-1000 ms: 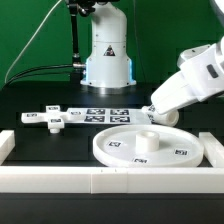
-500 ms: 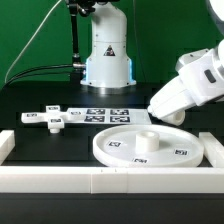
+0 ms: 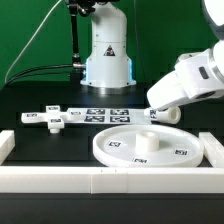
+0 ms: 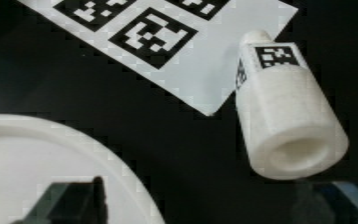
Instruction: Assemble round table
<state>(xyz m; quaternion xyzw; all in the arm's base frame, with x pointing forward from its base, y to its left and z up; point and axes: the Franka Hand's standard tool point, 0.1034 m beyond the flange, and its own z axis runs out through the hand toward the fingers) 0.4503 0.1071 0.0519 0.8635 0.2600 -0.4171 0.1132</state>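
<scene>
at right on the bench [image 3: 40, 135], we held the end effector [image 3: 152, 104] wide over the lying leg [image 3: 168, 114], likely to grasp it.

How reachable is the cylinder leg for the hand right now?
Probably yes: the cylinder leg lies on its side in the open beside the marker board, with nothing on top, and the open hand hovers close above it.

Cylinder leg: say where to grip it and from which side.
Grip the cylinder leg at mid-length, across its curved flanks, coming from above. It lies on its side on the black table, so only its flanks likely suit a two-finger pinch.
</scene>
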